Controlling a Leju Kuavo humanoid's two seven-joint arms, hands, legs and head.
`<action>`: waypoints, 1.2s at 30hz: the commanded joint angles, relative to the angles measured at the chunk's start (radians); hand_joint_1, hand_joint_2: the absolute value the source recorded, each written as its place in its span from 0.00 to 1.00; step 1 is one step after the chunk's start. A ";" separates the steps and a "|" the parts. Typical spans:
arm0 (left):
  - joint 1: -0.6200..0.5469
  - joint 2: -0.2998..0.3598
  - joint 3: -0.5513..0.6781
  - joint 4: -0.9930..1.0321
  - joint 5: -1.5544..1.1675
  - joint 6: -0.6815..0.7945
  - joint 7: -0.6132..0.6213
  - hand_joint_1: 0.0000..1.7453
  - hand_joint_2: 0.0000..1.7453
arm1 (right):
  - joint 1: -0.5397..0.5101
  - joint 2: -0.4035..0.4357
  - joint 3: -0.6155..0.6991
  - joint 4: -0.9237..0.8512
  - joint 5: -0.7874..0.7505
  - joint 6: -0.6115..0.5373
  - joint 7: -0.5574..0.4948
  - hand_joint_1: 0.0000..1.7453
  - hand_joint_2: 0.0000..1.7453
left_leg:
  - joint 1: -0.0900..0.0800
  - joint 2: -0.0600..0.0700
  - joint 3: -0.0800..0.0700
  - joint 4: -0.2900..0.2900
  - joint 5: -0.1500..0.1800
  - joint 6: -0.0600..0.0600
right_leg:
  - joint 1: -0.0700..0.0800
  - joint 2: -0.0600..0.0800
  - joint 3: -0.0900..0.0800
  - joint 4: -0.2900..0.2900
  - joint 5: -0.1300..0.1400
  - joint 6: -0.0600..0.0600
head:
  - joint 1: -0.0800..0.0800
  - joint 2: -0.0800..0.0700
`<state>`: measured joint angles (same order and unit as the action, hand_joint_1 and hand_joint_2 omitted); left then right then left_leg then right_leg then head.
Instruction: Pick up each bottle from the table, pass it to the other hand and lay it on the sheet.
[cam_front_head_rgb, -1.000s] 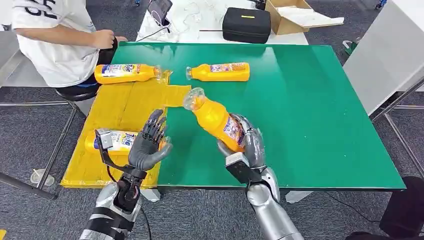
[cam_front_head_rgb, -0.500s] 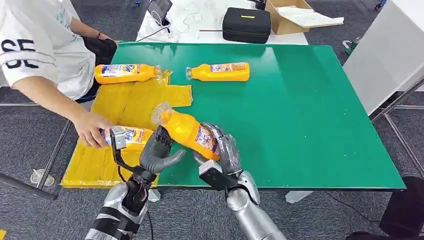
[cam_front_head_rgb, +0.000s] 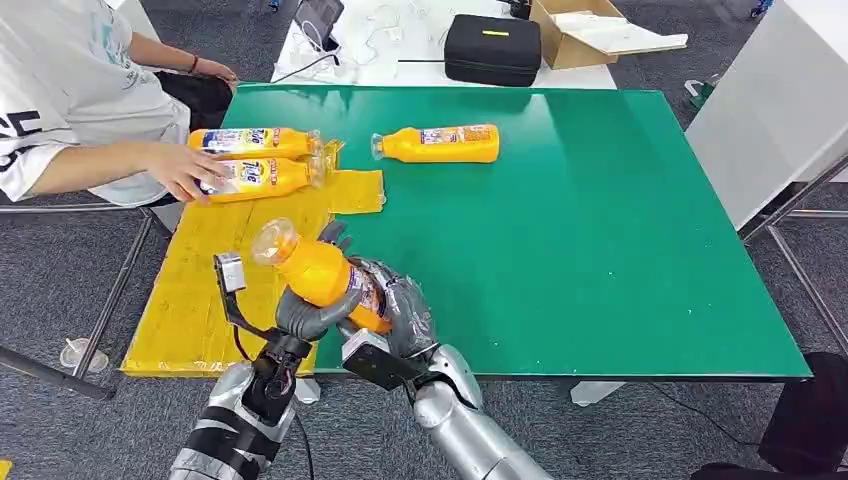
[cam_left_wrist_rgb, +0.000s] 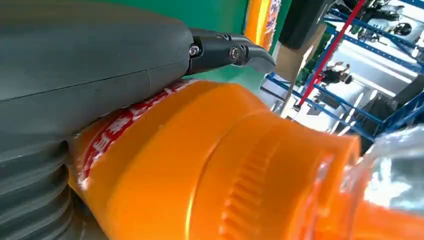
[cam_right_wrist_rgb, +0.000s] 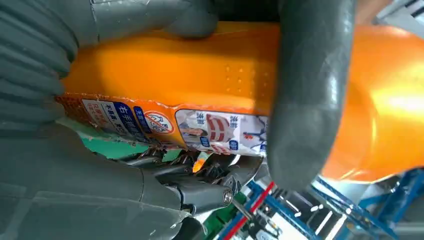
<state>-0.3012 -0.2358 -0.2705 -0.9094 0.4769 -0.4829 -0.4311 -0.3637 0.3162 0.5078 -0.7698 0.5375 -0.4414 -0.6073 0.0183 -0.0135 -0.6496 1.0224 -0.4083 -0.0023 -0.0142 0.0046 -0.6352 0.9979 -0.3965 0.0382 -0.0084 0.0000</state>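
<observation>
Nearest you, at the table's (cam_front_head_rgb: 600, 250) near edge by its left corner, the held bottle (cam_front_head_rgb: 320, 275) is tilted, cap toward the yellow sheet (cam_front_head_rgb: 250, 215). Your right hand (cam_front_head_rgb: 400, 315) is wrapped around its labelled lower body; your left hand (cam_front_head_rgb: 300, 310) cups it from beneath.

If you let go on the right before the left fingers close, the bottle could slip out.

There is no firm left grip yet: those fingers are still open.

Farther off, a person's hand (cam_front_head_rgb: 185, 170) rests on the nearer of two bottles (cam_front_head_rgb: 255, 160) at the sheet's far edge, so watch for a clash when laying down. One lone bottle (cam_front_head_rgb: 440, 143) waits near the far edge.
</observation>
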 joint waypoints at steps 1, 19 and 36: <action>-0.061 0.005 -0.031 0.057 0.004 -0.013 0.013 0.00 1.00 | -0.034 0.006 0.078 0.159 0.005 0.023 0.000 1.00 1.00 | 0.000 0.000 0.004 -0.001 -0.001 0.001 | 0.001 -0.002 0.005 -0.001 -0.001 -0.001 | 0.000 0.000; -0.016 -0.014 0.034 -0.068 -0.042 0.125 -0.032 1.00 1.00 | -0.019 -0.005 -0.021 0.048 -0.085 -0.012 0.046 0.00 0.00 | 0.001 0.000 0.005 0.000 -0.002 0.001 | 0.001 -0.002 0.006 0.000 -0.002 -0.002 | 0.000 0.000; -0.033 -0.003 0.097 -0.120 -0.182 0.287 -0.144 1.00 1.00 | 0.022 -0.037 -0.050 -0.151 -0.127 -0.035 0.044 0.00 0.00 | 0.000 0.000 0.002 0.000 0.000 0.001 | 0.001 -0.001 0.002 0.000 -0.001 -0.001 | 0.000 0.000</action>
<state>-0.2813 -0.2510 -0.2449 -0.9930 0.4108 -0.3368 -0.4826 -0.3702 0.3273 0.5047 -0.7515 0.4441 -0.4582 -0.5673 0.0183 -0.0129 -0.6498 1.0224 -0.4083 -0.0023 -0.0142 0.0048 -0.6357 0.9979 -0.3964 0.0382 -0.0080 0.0000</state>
